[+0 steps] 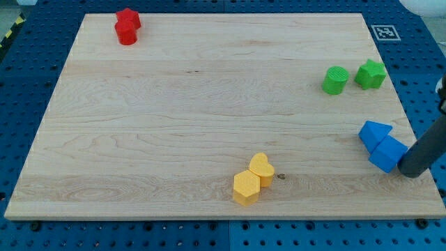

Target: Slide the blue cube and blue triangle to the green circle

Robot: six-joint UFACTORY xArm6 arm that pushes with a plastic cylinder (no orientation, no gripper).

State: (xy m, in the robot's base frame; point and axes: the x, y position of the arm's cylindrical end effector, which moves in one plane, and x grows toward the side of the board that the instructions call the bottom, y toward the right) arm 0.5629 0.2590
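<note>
Sitting together near the view's right edge, the blue cube (387,154) and the blue triangle (374,132) touch each other, the triangle just above and to the left of the cube. The green circle (335,80), their goal, stands well above them toward the view's top, with bare wood between, so neither blue block has arrived yet. Most of the task looks to be left: both blocks need to travel up and a little left across that gap.

My tip (410,172) is at the cube's lower right side, touching it or very nearly so; the rod slants up and off the view's right edge. That placement suits a push up and to the left, which would drive the cube into the triangle and both toward the circle. The end effector is only this rod, with nothing to spread or pinch, so it holds nothing and can merely press against a block's side.

Just right of the circle sits a green star (371,74), close enough that the incoming blocks might nudge it. Farther off on the tabletop (174,125), a yellow hexagon (245,187) and a yellow heart (261,169) touch near the view's bottom, and two red blocks (127,26), shapes hard to tell, huddle at the top left.
</note>
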